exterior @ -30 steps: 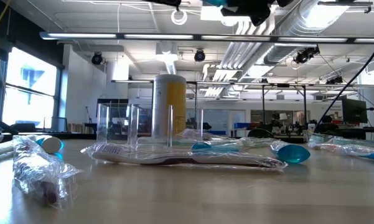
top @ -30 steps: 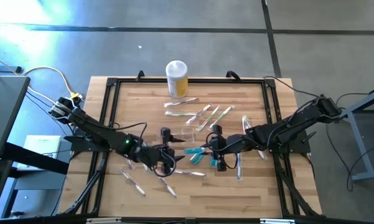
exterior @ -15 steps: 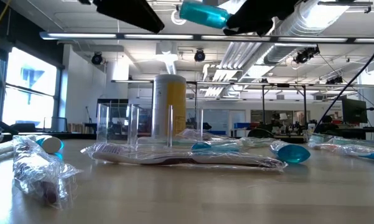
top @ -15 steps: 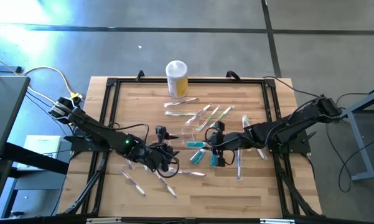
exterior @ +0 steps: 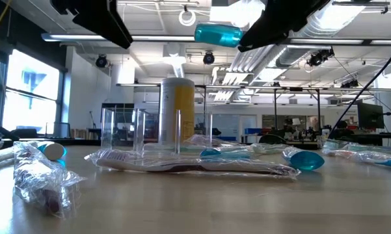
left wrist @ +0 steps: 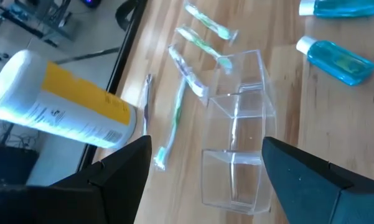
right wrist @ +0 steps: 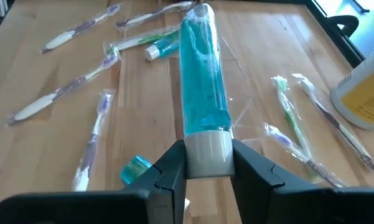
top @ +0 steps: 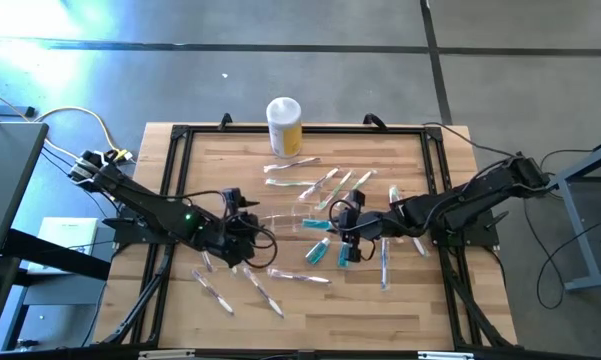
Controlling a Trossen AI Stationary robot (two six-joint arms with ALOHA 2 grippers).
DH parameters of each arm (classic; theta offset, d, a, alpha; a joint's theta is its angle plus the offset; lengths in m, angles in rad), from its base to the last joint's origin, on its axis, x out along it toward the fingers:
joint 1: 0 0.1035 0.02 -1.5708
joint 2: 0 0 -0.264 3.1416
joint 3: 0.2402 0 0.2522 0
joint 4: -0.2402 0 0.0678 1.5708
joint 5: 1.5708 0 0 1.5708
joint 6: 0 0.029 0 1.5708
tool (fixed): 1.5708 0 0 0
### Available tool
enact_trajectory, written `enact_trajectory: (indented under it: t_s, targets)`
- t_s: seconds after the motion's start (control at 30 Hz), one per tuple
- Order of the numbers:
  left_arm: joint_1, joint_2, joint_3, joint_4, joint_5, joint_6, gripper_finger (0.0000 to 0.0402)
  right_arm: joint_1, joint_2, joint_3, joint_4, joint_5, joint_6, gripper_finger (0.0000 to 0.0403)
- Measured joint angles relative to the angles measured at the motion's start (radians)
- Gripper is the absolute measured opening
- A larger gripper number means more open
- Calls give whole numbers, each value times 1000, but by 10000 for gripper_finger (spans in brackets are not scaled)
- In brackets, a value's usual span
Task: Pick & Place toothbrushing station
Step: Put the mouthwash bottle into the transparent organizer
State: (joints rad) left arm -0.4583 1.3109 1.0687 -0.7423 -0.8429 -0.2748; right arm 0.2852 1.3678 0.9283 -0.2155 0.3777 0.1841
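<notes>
The toothbrushing station, a clear plastic container [top: 298, 213], stands on its base on the wood at mid-table; it also shows in the left wrist view [left wrist: 236, 143] and the low view [exterior: 138, 130]. My left gripper [top: 252, 222] is open and empty just left of it, fingers wide apart on either side of it in the left wrist view [left wrist: 206, 148], touching nothing. My right gripper [top: 334, 226] is right of the container, shut on a blue tube [right wrist: 202, 74] with a white cap, held above the table [exterior: 218, 34]. My right gripper pinches the tube's white cap end [right wrist: 206, 155] between its two fingers. The tube runs straight out beyond the fingers, roughly level, toward the table's left. It is lifted clear of the table, above the clear container's height in the low view.
A white-lidded yellow jar [top: 284, 125] stands at the far edge. Wrapped toothbrushes lie beyond the container [top: 292, 183] and near the front [top: 265, 292]. Two more blue tubes [top: 318, 253] lie by my right gripper. A black frame rail [top: 175, 190] borders the table.
My left gripper has drawn back toward the table's left and far edges, away from the front toothbrushes. My right gripper has carried the blue tube a little toward the far edge, closer to the clear container; the tube has come fully into the low view.
</notes>
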Motion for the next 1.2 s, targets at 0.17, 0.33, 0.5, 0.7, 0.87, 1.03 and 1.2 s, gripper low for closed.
enact_trajectory:
  t_s: [0.17,0.33,0.5,0.7,0.87,1.03,1.2]
  targets:
    - [0,0,0,41,2,12,298,0,0,0,-10,21,-33,89]
    - [0,0,0,59,2,63,298,0,0,0,-21,21,-58,89]
    - [0,0,0,59,3,103,298,0,0,0,-21,15,-67,89]
    - [0,0,0,61,3,86,298,1,0,0,-22,13,-96,89]
    - [1,0,0,61,32,77,298,1,0,0,-22,67,-142,89]
    - [0,0,0,41,88,70,298,0,0,43,-87,131,-182,89]
    - [0,-49,0,-56,95,-30,298,3,17,148,-212,207,-205,89]
